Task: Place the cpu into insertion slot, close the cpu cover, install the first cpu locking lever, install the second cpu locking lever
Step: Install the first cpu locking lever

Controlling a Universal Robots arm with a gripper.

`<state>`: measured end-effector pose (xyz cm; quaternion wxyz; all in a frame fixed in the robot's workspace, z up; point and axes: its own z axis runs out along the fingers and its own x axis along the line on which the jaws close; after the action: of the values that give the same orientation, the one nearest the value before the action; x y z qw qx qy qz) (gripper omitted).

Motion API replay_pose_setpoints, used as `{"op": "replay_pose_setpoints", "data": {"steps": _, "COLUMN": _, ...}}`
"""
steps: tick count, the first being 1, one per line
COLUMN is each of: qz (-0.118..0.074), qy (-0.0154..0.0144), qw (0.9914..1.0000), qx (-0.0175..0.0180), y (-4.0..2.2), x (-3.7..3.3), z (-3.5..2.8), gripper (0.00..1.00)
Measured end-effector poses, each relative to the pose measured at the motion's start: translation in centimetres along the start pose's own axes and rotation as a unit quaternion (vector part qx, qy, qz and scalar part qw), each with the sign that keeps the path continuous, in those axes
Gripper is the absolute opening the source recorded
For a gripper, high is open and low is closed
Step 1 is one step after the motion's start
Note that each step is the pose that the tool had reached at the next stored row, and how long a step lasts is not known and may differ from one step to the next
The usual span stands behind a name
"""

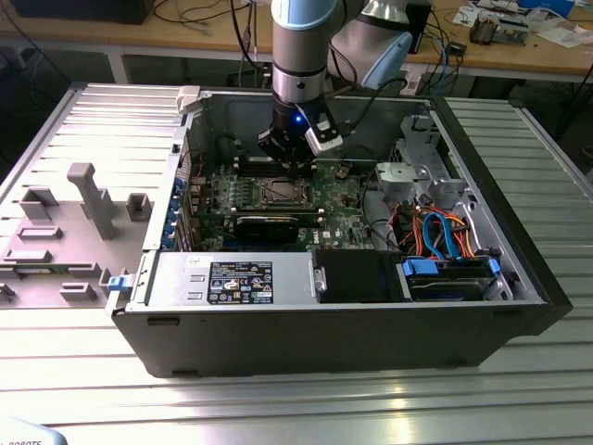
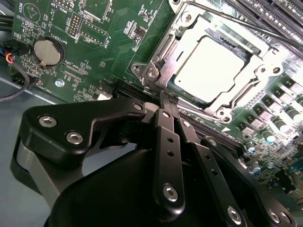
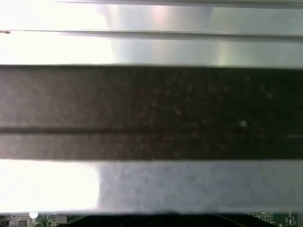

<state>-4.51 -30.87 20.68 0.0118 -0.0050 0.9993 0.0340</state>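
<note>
In the second wrist view the cpu [image 2: 210, 66] lies flat in the insertion slot [image 2: 156, 71], its silver top showing through the cut-out of the cpu cover [image 2: 255, 71], which is folded down over it. A thin locking lever [image 2: 246, 24] runs along one side of the socket. My gripper [image 2: 163, 97] is shut with nothing between its black fingers, and its tip is at a corner of the socket. In the exterior view my gripper [image 1: 295, 165] hangs just above and behind the insertion slot [image 1: 278, 192] on the green board.
A black graphics card [image 1: 267, 225] lies in front of the socket. Drive cage and blue and orange cables [image 1: 445, 236] fill the exterior view's right. The case wall [image 1: 324, 324] rings the board. Memory slots [image 2: 279, 14] and a coin battery [image 2: 46, 52] flank the socket.
</note>
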Motion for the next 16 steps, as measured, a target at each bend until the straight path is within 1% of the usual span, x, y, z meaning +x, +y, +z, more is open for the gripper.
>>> {"op": "replay_pose_setpoints", "data": {"steps": 1, "qz": 0.0, "qy": 0.0001, "qw": 1.0, "qx": 0.0028, "y": -0.01, "x": -0.05, "z": 0.07, "gripper": 0.11}}
{"op": "replay_pose_setpoints", "data": {"steps": 2, "qz": 0.0, "qy": 0.0003, "qw": 0.99999, "qx": 0.0041, "y": -0.01, "x": -0.07, "z": 0.12, "gripper": 0.11}}
{"op": "replay_pose_setpoints", "data": {"steps": 4, "qz": 0.0, "qy": 0.0004, "qw": 0.99999, "qx": 0.0047, "y": -0.02, "x": -0.09, "z": 0.14, "gripper": 0.11}}
{"op": "replay_pose_setpoints", "data": {"steps": 5, "qz": 0.0, "qy": 0.0003, "qw": 0.99999, "qx": 0.0054, "y": -0.05, "x": -0.1, "z": 0.31, "gripper": 0.11}}
{"op": "replay_pose_setpoints", "data": {"steps": 6, "qz": 0.0, "qy": 0.0003, "qw": 0.99999, "qx": 0.0053, "y": -0.06, "x": -0.1, "z": 0.32, "gripper": 0.11}}
{"op": "replay_pose_setpoints", "data": {"steps": 7, "qz": 0.0, "qy": 0.0004, "qw": 0.99998, "qx": 0.006, "y": -0.08, "x": -0.1, "z": 0.35, "gripper": 0.11}}
{"op": "replay_pose_setpoints", "data": {"steps": 8, "qz": 0.0, "qy": 0.0004, "qw": 0.99997, "qx": 0.008, "y": -0.09, "x": -0.1, "z": 0.48, "gripper": 0.11}}
{"op": "replay_pose_setpoints", "data": {"steps": 9, "qz": 0.001, "qy": -0.0001, "qw": 0.99972, "qx": -0.0236, "y": -0.09, "x": -0.11, "z": 0.71, "gripper": 0.11}}
{"op": "replay_pose_setpoints", "data": {"steps": 10, "qz": 0.001, "qy": -0.0004, "qw": 0.99968, "qx": -0.0252, "y": -0.07, "x": -0.11, "z": 0.61, "gripper": 0.11}}
{"op": "replay_pose_setpoints", "data": {"steps": 12, "qz": 0.001, "qy": -0.0002, "qw": 0.99969, "qx": -0.0248, "y": -0.04, "x": -0.13, "z": -0.06, "gripper": 0.11}}
{"op": "replay_pose_setpoints", "data": {"steps": 14, "qz": 0.001, "qy": 0.0, "qw": 0.9997, "qx": -0.0246, "y": -0.02, "x": -0.13, "z": -0.47, "gripper": 0.11}}
{"op": "replay_pose_setpoints", "data": {"steps": 16, "qz": 0.001, "qy": -0.0001, "qw": 0.9997, "qx": -0.0246, "y": -0.01, "x": -0.14, "z": -0.52, "gripper": 0.11}}
